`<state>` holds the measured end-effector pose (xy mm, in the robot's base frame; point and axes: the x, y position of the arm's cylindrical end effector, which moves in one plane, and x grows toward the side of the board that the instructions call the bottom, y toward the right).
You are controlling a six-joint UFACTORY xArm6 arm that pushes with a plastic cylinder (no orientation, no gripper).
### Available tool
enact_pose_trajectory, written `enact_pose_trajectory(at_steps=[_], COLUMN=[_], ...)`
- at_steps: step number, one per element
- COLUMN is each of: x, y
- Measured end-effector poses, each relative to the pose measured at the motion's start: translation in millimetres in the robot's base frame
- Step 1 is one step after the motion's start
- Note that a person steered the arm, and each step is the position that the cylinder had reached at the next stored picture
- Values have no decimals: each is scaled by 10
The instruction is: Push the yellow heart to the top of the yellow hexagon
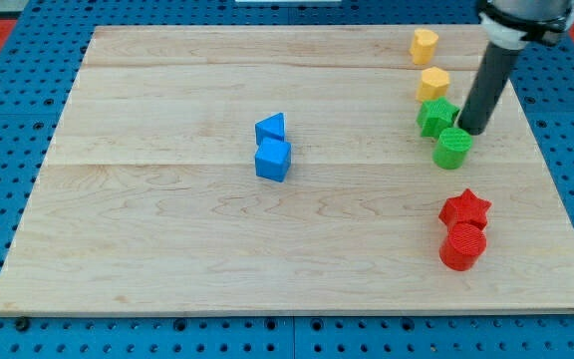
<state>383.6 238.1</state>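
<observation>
Camera view had our tip moving right between the green star and green cylinder, no fingers on this rig, just a bare rod. We saw the yellow hexagon touching the star's top edge, with the yellow heart further up, near the board's top edge.

blocks total: 8 | yellow: 2, yellow heart + yellow hexagon | green: 2, green star + green cylinder | blue: 2, blue triangle + blue cube | red: 2, red star + red cylinder | surface: 1
</observation>
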Motion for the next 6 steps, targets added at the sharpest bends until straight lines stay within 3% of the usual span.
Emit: enact_pose_trajectory(at_steps=[1, 3, 6], x=[-567, -1907, -1912], y=[457, 312, -41])
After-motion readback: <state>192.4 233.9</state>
